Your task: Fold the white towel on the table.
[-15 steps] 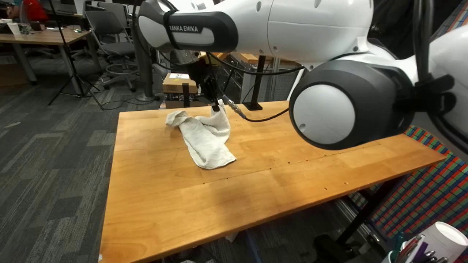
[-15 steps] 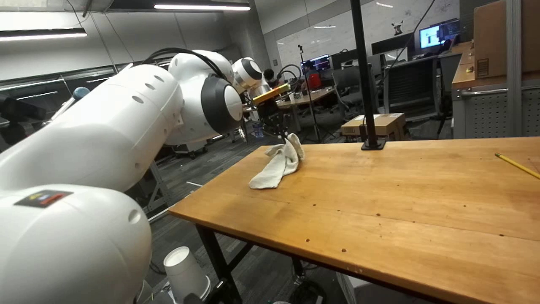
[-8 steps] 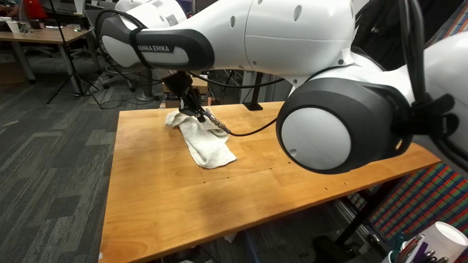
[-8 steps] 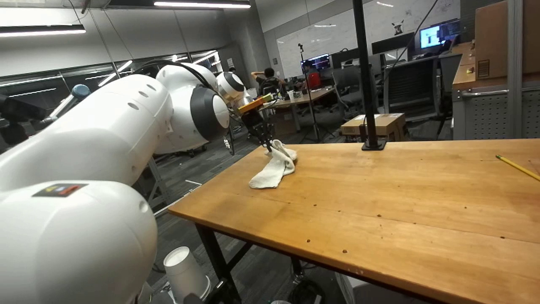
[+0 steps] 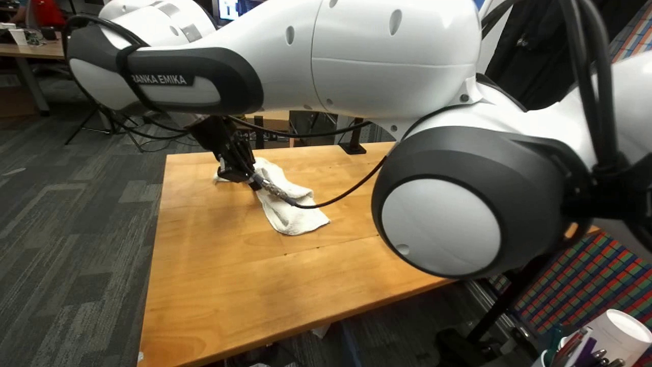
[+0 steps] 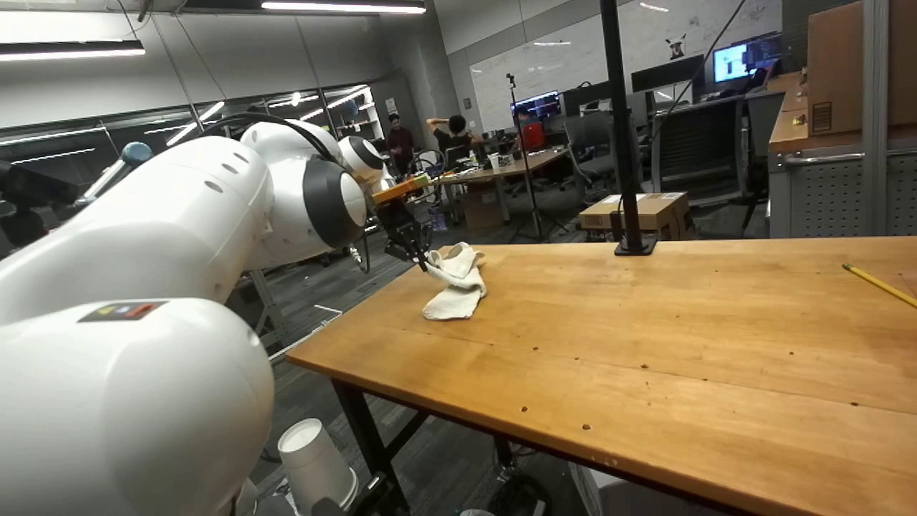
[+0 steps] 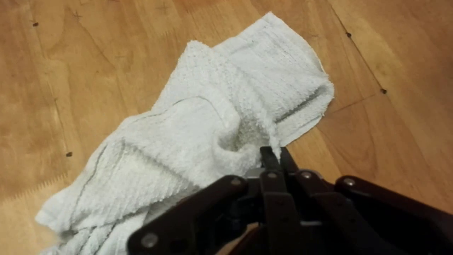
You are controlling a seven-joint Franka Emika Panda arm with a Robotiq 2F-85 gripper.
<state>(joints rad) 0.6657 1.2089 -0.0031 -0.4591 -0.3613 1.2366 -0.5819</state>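
Note:
The white towel (image 5: 295,214) lies crumpled on the wooden table (image 5: 219,280) near its left end in an exterior view; it also shows in an exterior view (image 6: 455,301) near the table's far left corner. In the wrist view the towel (image 7: 170,134) lies in loose folds, one part lapped over another. My gripper (image 7: 278,151) is shut on a thin edge of the towel, which runs between the fingertips. The gripper also shows in both exterior views (image 5: 254,186) (image 6: 424,265), low over the table, with the held edge slightly raised. Part of the towel is hidden behind the gripper.
A black post (image 6: 635,247) stands on the table's far edge, with its foot also in an exterior view (image 5: 352,148). A yellow pencil (image 6: 880,284) lies at the table's right. The arm's cable (image 5: 346,193) hangs close over the table beside the towel.
The gripper has moved left in both exterior views and lower, pulling the held towel edge across the rest of the towel. The end nearest the table's middle has stayed in place.

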